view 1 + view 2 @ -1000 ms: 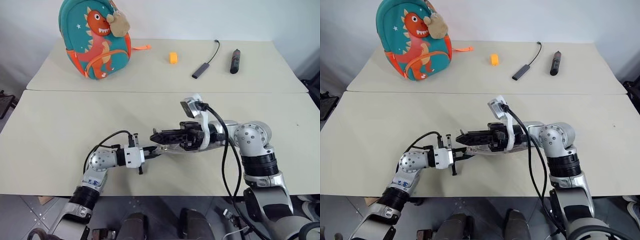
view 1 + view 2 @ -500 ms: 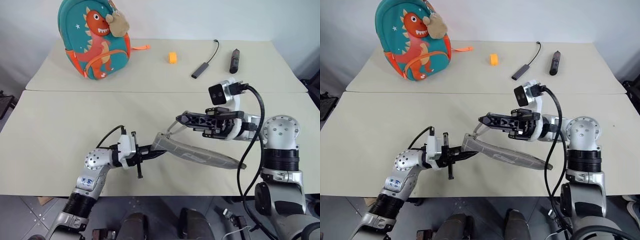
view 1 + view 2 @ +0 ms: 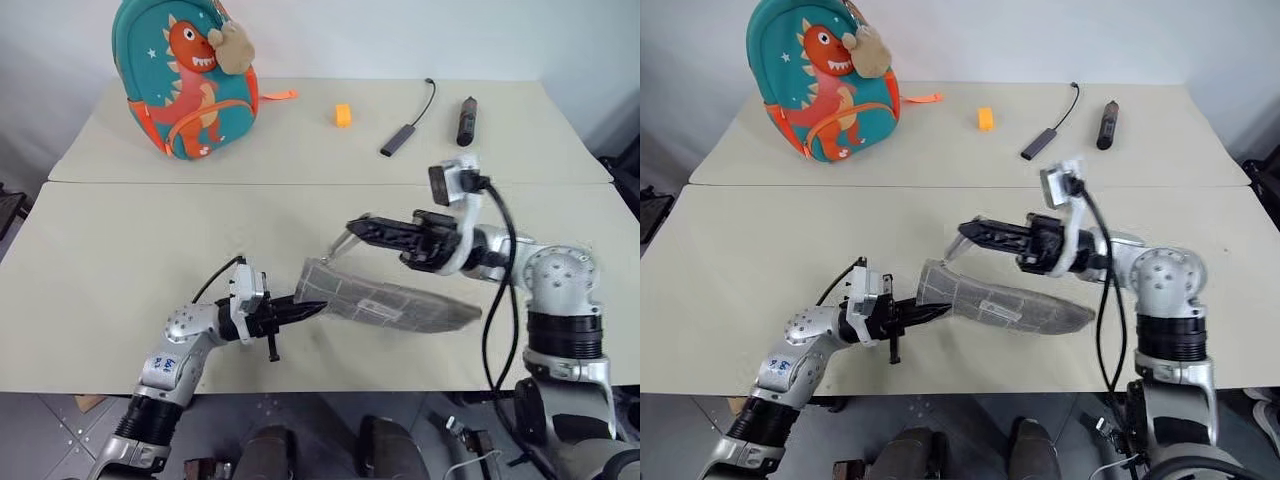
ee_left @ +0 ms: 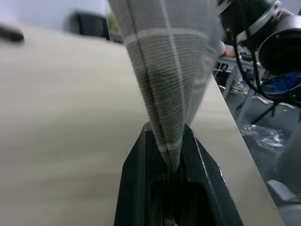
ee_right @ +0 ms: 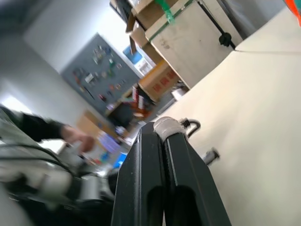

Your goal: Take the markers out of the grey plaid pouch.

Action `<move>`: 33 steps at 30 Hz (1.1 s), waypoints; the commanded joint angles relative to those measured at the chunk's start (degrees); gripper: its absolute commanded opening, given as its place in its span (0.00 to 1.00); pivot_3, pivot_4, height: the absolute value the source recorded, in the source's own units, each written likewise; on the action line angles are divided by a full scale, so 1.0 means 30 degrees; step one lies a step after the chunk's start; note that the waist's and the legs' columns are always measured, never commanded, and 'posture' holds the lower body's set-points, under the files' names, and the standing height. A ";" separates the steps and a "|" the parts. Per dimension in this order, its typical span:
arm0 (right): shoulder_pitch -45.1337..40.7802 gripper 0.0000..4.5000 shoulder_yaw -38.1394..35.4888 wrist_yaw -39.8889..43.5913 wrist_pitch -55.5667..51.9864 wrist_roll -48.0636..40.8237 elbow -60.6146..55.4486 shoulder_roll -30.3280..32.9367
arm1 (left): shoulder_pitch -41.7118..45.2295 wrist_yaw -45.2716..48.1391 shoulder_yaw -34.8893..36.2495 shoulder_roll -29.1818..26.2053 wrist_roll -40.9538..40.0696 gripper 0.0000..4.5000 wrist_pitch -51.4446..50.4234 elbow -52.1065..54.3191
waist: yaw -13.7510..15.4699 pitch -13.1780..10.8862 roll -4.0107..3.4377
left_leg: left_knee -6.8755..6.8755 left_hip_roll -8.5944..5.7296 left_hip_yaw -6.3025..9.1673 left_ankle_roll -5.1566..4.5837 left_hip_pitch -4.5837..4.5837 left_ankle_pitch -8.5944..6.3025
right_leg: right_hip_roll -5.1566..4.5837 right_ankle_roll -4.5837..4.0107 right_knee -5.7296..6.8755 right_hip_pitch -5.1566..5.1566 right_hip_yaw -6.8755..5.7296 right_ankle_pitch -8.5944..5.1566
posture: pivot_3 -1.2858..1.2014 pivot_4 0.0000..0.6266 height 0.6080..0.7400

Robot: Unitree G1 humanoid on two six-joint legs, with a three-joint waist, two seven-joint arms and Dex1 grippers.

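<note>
Left eye view puts the grey plaid pouch near the front edge of the near table, held between the two arms, its left end raised and its right end free in the air above the tabletop. A second ago it lay bunched out of sight beneath the right arm; now nearly its whole length is in view. No markers can be seen on the table or at the pouch's mouth (they are presumably inside, though the fabric hides them).

The left gripper is clamped on the lower corner of the pouch's left end; the left wrist view shows the plaid cloth pinched between its closed fingers. The right gripper has risen and drawn back to the right, and it is closed on the thin loop or pull that runs from its tip down to the pouch's upper corner; the right wrist view shows a pale cord end nipped at the fingertips.

That looks like the opening stage: one hand anchors, the other pulls. Whether the mouth has opened cannot be told, so emptying remains ahead.

Farther back, on the rear table, stand the teal dinosaur backpack, a small orange block, a grey stick with a black cord and a thick dark cylinder.
</note>
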State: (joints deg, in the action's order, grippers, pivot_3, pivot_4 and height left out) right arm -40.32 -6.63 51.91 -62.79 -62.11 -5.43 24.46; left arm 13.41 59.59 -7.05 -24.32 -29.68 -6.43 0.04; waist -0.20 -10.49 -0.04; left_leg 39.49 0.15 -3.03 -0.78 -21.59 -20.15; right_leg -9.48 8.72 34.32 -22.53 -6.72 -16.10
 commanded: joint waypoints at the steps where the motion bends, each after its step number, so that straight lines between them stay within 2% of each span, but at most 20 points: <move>1: -0.0219 0.01 0.0158 0.1016 0.2137 0.0021 -0.1764 -0.0962 | -0.0431 -0.0866 0.0318 -0.0069 -0.0500 0.00 -0.2292 0.0506 | 0.0019 0.0000 0.0001 | 0.0005 0.0000 0.0004 0.0000 0.0000 0.0000 | 0.0000 0.0000 0.0001 0.0006 0.0000 0.0000 | 0.52 0.24 1.00; 7: 0.0194 0.01 0.0533 0.1843 0.2117 -0.0317 -0.1976 -0.0929 | -0.0133 -0.3222 0.1592 0.0980 -0.1266 0.00 -0.4265 0.0818 | 0.0058 0.0000 0.0003 | 0.0017 -0.0009 0.0049 -0.0003 -0.0001 -0.0001 | 0.0000 0.0000 -0.0003 0.0030 -0.0009 0.0001 | 0.52 0.24 1.00; 12: 0.0899 0.01 -0.0061 0.2863 0.2793 0.0458 -0.1187 0.0692 | -0.0162 -0.4899 0.3281 0.1695 -0.2652 0.00 -0.5702 0.1169 | 0.0046 -0.0001 0.0006 | 0.0017 -0.0006 0.0049 -0.0002 0.0000 -0.0001 | 0.0001 0.0000 -0.0004 0.0029 -0.0008 0.0001 | 0.52 0.24 1.00; 21: 0.1062 0.01 -0.0593 0.3033 0.5916 0.3144 0.0650 0.1922 | -0.0554 -0.4016 0.3566 0.1233 -0.2343 0.00 -0.5510 0.1472 | 0.0043 -0.0002 0.0006 | 0.0013 -0.0002 0.0013 -0.0001 0.0009 -0.0001 | 0.0005 0.0000 -0.0006 0.0025 -0.0001 0.0001 | 0.52 0.24 1.00; 31: 0.2412 0.01 -0.2488 0.3084 0.6621 0.3408 0.1569 0.3413 | -0.0439 -0.3504 0.4165 0.1229 -0.1895 0.00 -0.3657 0.1022 | 0.0120 -0.0003 0.0008 | 0.0011 -0.0005 0.0009 -0.0002 0.0007 -0.0001 | 0.0005 0.0000 -0.0025 0.0032 -0.0001 0.0001 | 0.52 0.24 1.00; 33: 0.3145 0.01 -0.3422 0.3187 0.6584 0.3500 0.2193 0.4367 | -0.0783 -0.2978 0.4362 0.1039 -0.1886 0.00 -0.3176 0.0977 | 0.0110 -0.0002 0.0007 | 0.0011 -0.0003 0.0008 -0.0002 0.0007 -0.0001 | 0.0005 0.0001 -0.0024 0.0032 -0.0002 0.0001 | 0.52 0.24 1.00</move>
State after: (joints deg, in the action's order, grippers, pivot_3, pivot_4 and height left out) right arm -31.82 -12.55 60.69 -43.87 -51.35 0.63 34.81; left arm 12.41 49.14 4.19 -20.41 -35.37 -17.88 2.26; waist 0.13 -10.50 -0.02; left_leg 39.52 0.14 -3.01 -0.78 -21.57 -20.15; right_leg -9.47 8.73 34.25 -22.44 -6.72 -16.10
